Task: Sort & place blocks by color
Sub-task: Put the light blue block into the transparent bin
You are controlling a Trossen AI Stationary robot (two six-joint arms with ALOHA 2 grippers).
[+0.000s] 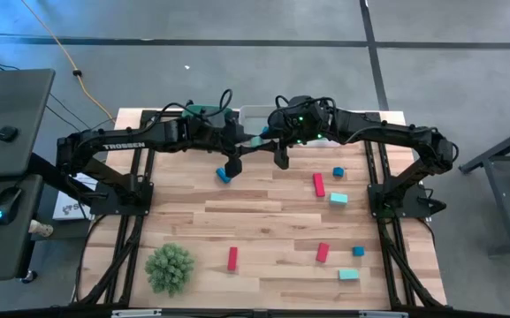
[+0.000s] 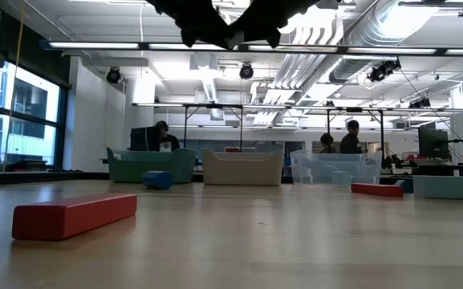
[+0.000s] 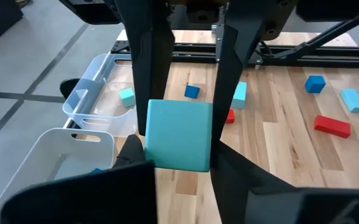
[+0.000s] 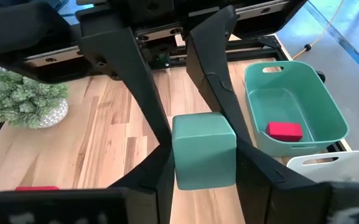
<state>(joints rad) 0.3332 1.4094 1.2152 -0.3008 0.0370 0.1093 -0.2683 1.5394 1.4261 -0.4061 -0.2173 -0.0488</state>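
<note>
- Left gripper (image 3: 178,163) is opening to let go and right gripper (image 4: 203,177) is clenched on one teal cube (image 3: 179,134), held in mid-air over the back of the table (image 1: 263,221), near the green bin (image 4: 319,102).
- Cube: flat smooth faces, softly rounded edges, plain teal, unmarked.
- Handling, my guess: light, rigid, a bit slick. Pinch opposite faces, centred, so it can't twist.

Three bins (image 2: 243,167) line the worktop's (image 1: 272,221) far edge; blocks (image 1: 318,185) scatter right of centre (plant ball (image 1: 170,267) near-left).
</note>
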